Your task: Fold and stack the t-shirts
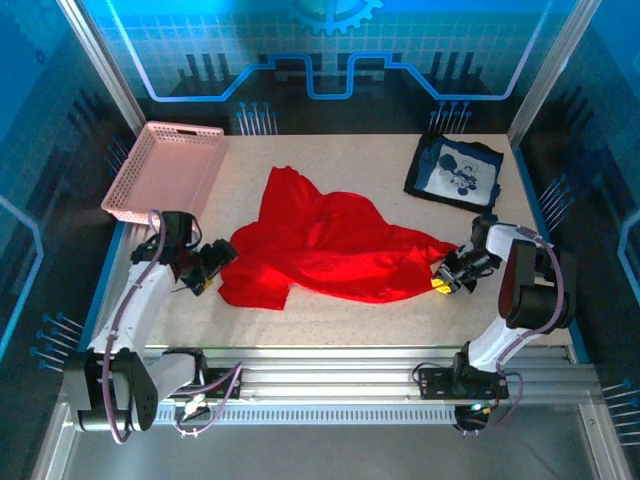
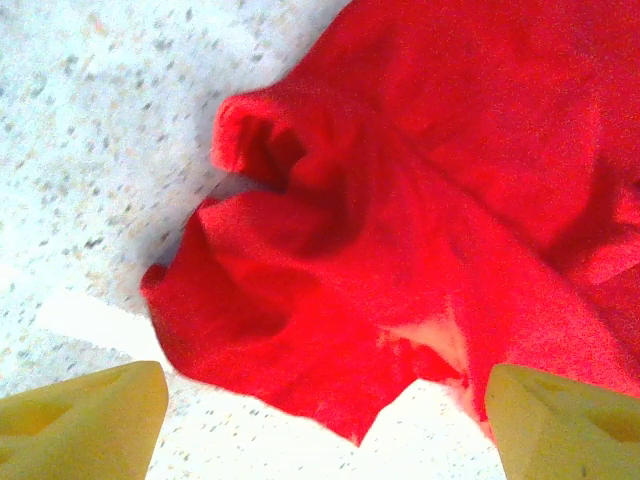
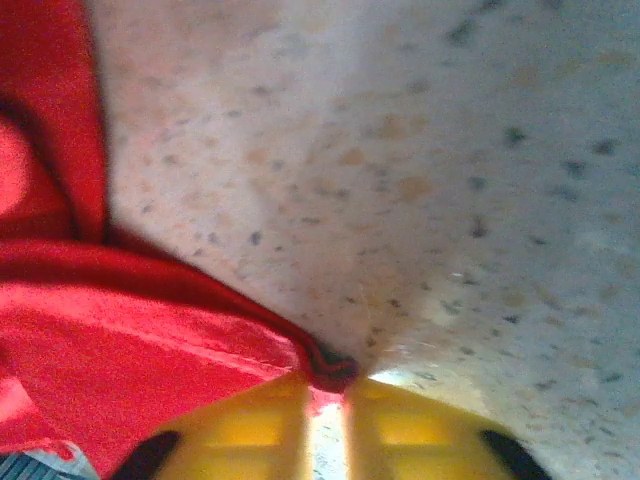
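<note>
My right gripper [image 3: 328, 388] pinches a pointed corner of the crumpled red t-shirt [image 1: 330, 245] — soft folds sprawled mid-table — while my left gripper [image 2: 322, 420] gapes wide at its opposite edge. The navy t-shirt [image 1: 455, 172] lies flat at the far right.

Bright, even light is falling from overhead in the top view, washing the speckled surface [image 1: 350, 310] pale, while the blue panels [image 1: 200, 40] behind are glowing and the outer corners are sitting dim. The red t-shirt [image 1: 330, 245] is showing so saturated that its folds are losing detail. In the left wrist view the left pincer [image 2: 325, 420] is appearing soft and out of focus, the surface just ahead of it is blowing out to white glare, and the cloth is casting a soft grey shadow beyond. In the right wrist view everything is looking blurred. A bright glint is shining right at the right pincer [image 3: 327, 400], and dark shadow is pooling along the cloth's edge ahead of it.
</note>
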